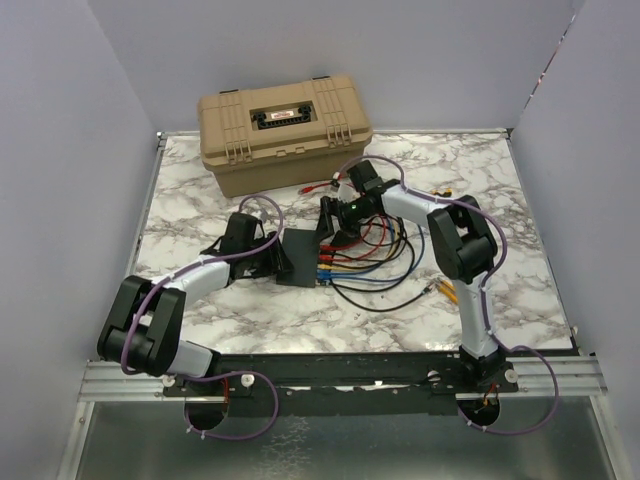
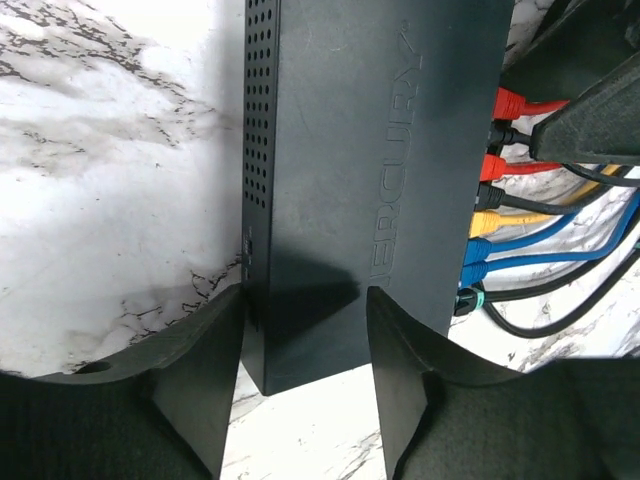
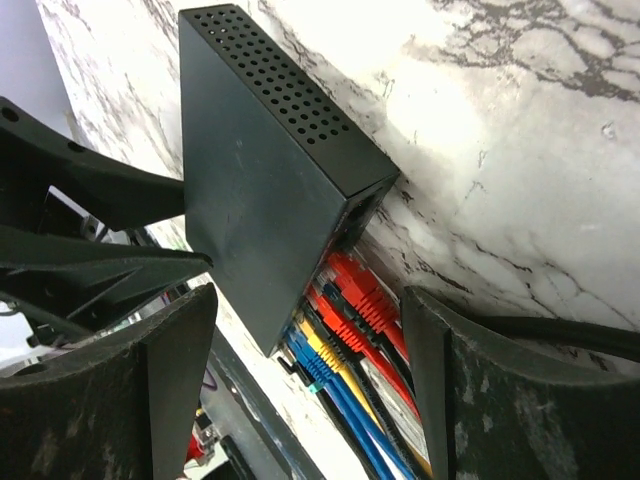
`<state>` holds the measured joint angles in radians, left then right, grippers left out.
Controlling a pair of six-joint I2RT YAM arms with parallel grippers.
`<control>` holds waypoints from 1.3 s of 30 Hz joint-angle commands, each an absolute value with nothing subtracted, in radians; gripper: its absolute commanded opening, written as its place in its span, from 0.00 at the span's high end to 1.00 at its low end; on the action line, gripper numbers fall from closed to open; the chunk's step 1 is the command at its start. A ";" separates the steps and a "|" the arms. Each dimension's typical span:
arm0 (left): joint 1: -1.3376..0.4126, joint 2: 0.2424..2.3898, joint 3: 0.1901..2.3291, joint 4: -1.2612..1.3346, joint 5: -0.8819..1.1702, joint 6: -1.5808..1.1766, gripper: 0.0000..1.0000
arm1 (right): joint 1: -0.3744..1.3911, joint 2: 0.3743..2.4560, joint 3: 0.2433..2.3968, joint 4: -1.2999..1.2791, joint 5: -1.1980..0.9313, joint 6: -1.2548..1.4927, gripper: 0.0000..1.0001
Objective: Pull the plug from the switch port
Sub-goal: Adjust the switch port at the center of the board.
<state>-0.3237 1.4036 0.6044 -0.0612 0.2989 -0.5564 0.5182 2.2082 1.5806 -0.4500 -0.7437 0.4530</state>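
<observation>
A white, grey-veined table carries a tan toolbox at its far edge, a flat black switch near the middle, and tangled coloured cables running from the switch's right side.

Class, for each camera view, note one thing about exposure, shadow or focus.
Top external: even light, with only soft shadows on the marble table. Left wrist: the marble is blown out white, and a dark shadow falls on the switch. Right wrist: glare on the marble, and the right tool's fingers look soft up close.
</observation>
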 commanded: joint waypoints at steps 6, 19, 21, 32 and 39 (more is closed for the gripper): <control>-0.365 1.378 0.571 -0.046 0.392 -0.575 0.53 | 0.521 2.205 1.511 -0.566 -0.838 0.372 0.26; -0.423 1.298 0.553 -0.180 0.307 -0.591 0.49 | 0.531 2.150 1.451 -0.621 -0.830 0.318 0.21; -0.422 1.294 0.581 -0.228 0.238 -0.576 0.45 | 0.530 2.115 1.465 -0.620 -0.760 0.321 0.17; -0.422 1.233 0.705 -0.326 0.011 -0.503 0.17 | 0.531 1.780 1.397 -0.542 -0.367 0.339 0.00; -0.421 1.140 0.723 -0.325 -0.169 -0.495 0.01 | 0.529 1.604 1.303 -0.490 -0.144 0.343 0.00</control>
